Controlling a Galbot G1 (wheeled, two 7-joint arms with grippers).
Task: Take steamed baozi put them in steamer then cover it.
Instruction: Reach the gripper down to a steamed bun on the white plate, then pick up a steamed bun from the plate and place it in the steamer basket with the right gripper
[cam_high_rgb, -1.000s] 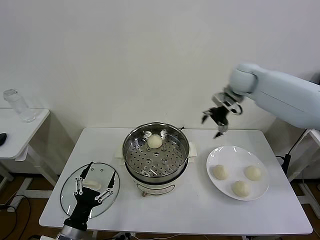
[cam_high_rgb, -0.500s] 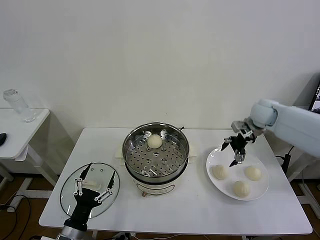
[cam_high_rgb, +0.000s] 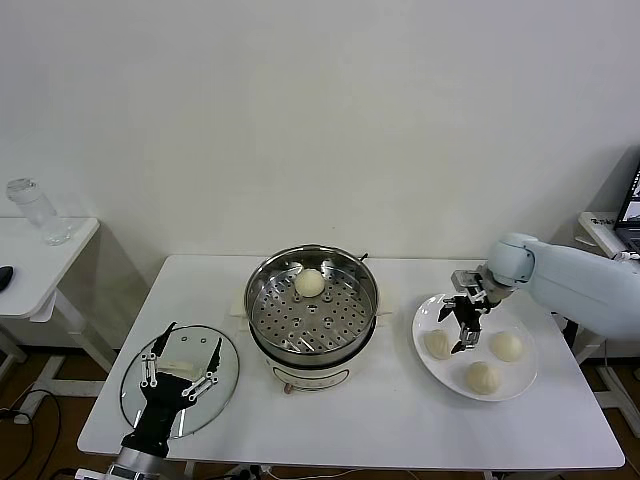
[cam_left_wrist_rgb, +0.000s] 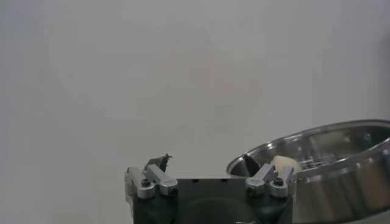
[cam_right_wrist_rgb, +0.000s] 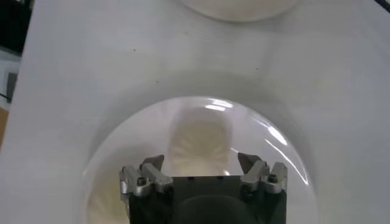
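Observation:
The steamer stands mid-table with one baozi on its perforated tray. Three more baozi lie on a white plate to its right. My right gripper hangs open just above the plate, over the baozi nearest the steamer. In the right wrist view that baozi shows between the spread fingertips of the right gripper. The glass cover lies flat at the table's front left, and my left gripper waits open over its white handle. The left wrist view shows the left gripper and the steamer.
A small side table stands to the left and carries a clear glass jar. The table's front edge runs close under the cover and the plate. A white wall rises behind the table.
My right gripper came down and rightward from high to the right of the steamer to just above the plate, still open. The left gripper shifted slightly over the cover.

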